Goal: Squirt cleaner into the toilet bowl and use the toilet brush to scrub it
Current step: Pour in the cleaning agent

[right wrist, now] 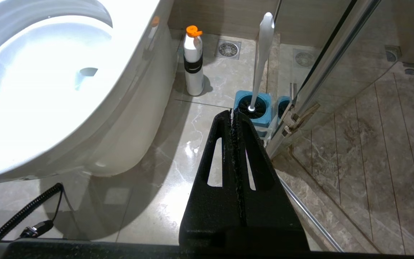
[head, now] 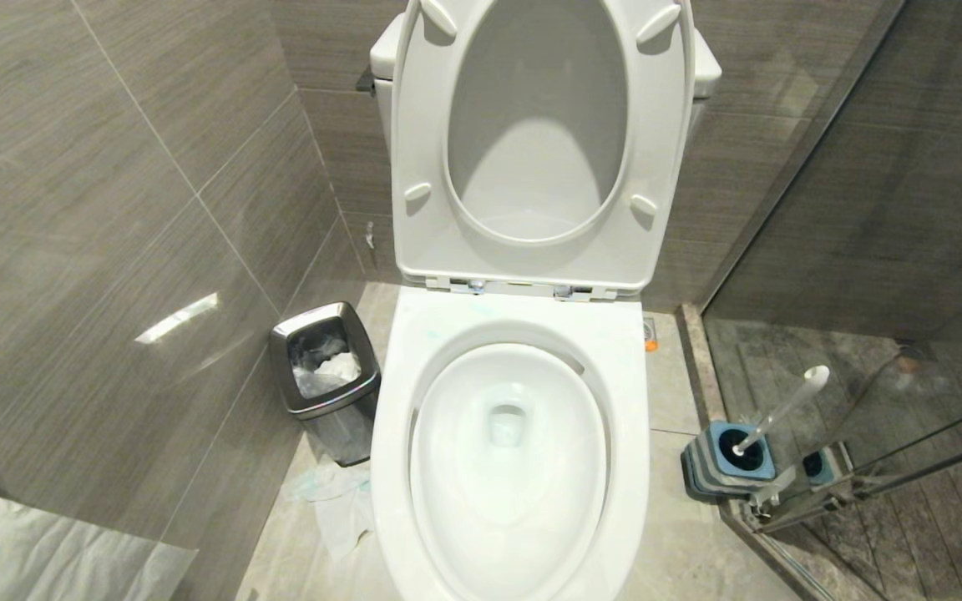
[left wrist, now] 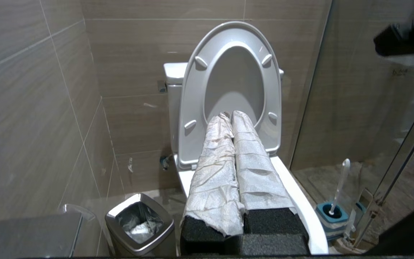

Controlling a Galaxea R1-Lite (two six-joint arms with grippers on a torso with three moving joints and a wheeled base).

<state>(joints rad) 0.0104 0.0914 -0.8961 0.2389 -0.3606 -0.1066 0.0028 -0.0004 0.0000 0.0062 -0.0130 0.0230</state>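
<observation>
Standing open with seat and lid raised against the tank, the toilet bowl [head: 508, 467] shows its whole basin, which I think is so that cleaner and brush can reach inside. Only a little water lies at the bottom of the basin.

The toilet brush [head: 782, 409] leans in its blue-topped holder [head: 727, 459] on the floor at the robot's right of the bowl, near the glass shower door [head: 865, 250], so the handle is easy to take from above. A white cleaner bottle [right wrist: 193, 64] with an orange cap stands upright on the floor between the bowl and the holder.

The left gripper [left wrist: 231, 114] has its paper-wrapped fingers pressed together with nothing between them, pointing toward the raised seat. The right gripper [right wrist: 233, 113] is also closed and empty, low above the floor, aimed at the brush holder.

The steel waste bin [head: 324, 367] at the left holds a plastic liner with crumpled paper.
</observation>
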